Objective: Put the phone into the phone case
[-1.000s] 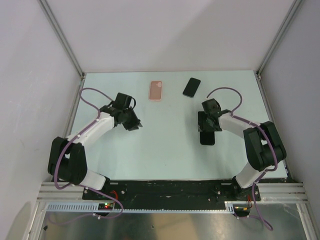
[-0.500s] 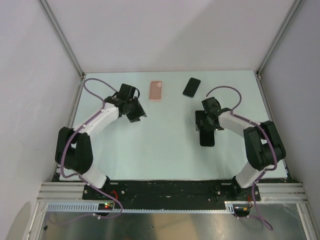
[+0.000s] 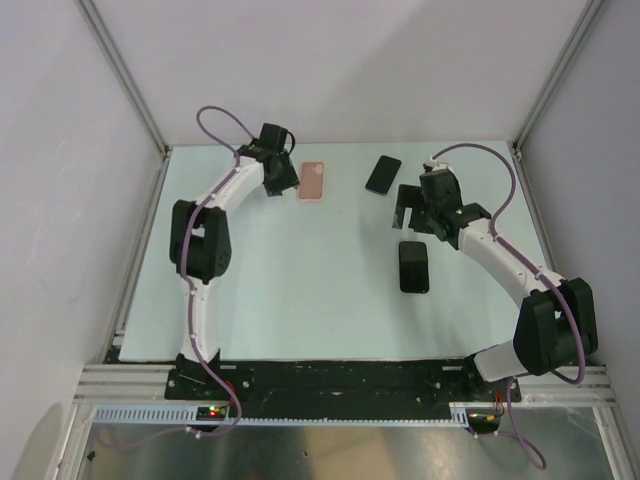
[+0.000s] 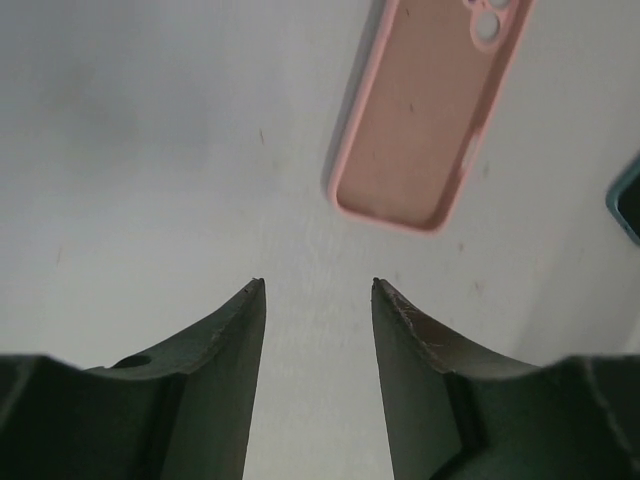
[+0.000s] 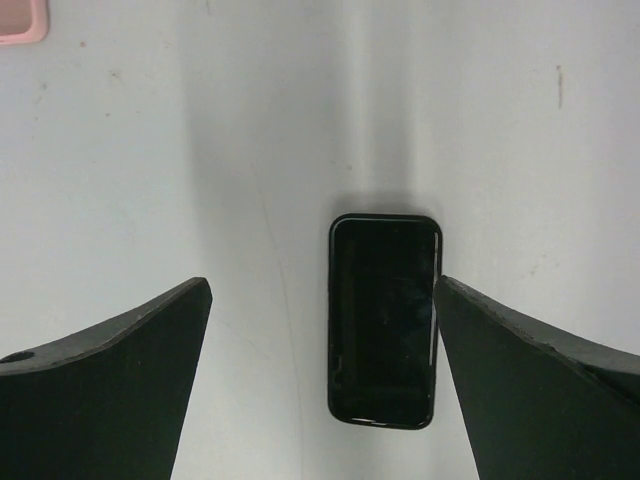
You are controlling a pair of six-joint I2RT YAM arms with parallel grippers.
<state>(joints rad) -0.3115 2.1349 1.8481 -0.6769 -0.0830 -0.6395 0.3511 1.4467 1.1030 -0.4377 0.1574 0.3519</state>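
jaws on my left claw point(image 4: 318, 283) stand partly apart, released, with only pale tabletop point(image 3: 300, 290) showing in the gap. just ahead of the tips and off to their right lies the pink phone case point(image 4: 425, 110), hollow side up, its rounded end nearest me and its camera cut-out at the end farthest from me. i am not touching it. from above, this claw hangs just beside the case's left long side, my left arm stretched out to the far edge of the tabletop. the case sits close to that far edge, a little left of its middle.

my right claw point(image 5: 322, 281) is spread wide and grasps nothing. the black phone point(image 5: 385, 320) lies flat below it, screen up, framed between my two fingers and lined up with them. its right long edge meets the inner edge of my right finger in the wrist view, though from above the claw hangs clear of it. this phone rests in the right half of the tabletop, about midway between the far and near edges, well apart from the case.

a dark slab point(image 4: 628, 200) with a teal rim lies near the far edge too, to the right of the case and turned at a slant. whether it is a phone or another case i cannot tell.
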